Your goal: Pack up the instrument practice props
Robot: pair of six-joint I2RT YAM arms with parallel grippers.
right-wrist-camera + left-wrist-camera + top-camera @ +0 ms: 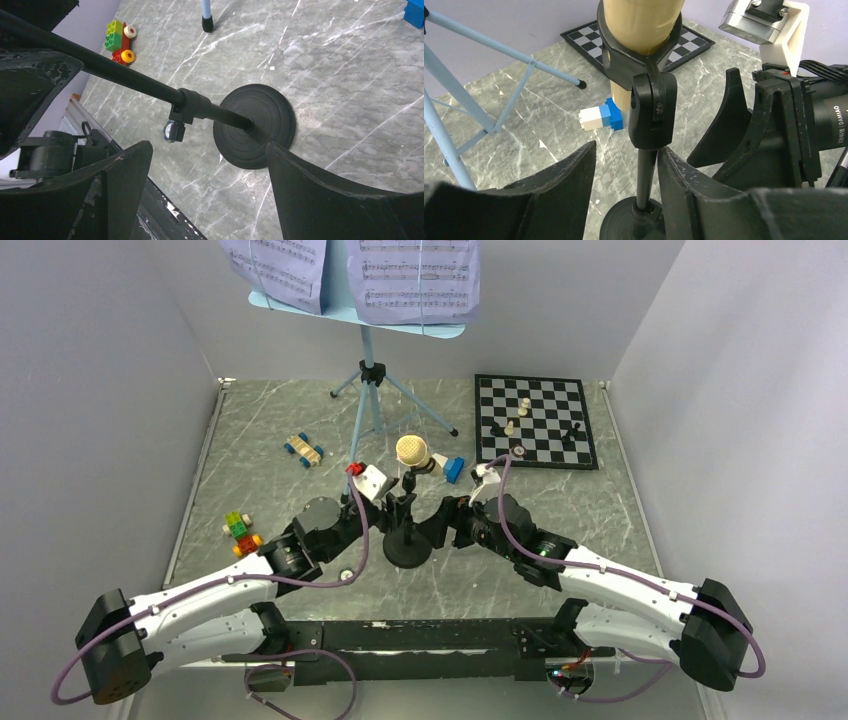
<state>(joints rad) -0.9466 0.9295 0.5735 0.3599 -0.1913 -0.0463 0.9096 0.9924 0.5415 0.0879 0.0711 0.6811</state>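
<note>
The short black mic stand [408, 552] stands on its round base between my two grippers, with the tan microphone [413, 452] in its clip. My left gripper [626, 148] is open around the stand's pole [645, 175]: the right finger lies against the pole and the left finger stands apart from it. The microphone [639, 20] rises just above. My right gripper [208, 146] is open and holds nothing, with the stand's base [260, 125] just beyond its fingertips. The light-blue music stand [368, 370] stands at the back and carries lavender sheet-music pages [415, 280].
A chessboard [535, 420] with pieces lies at the back right. A blue-and-white block [454, 469] sits beside the microphone. A toy car [303, 449] and coloured blocks [241, 533] lie to the left. The music stand's tripod legs [454, 100] spread close behind. Walls enclose three sides.
</note>
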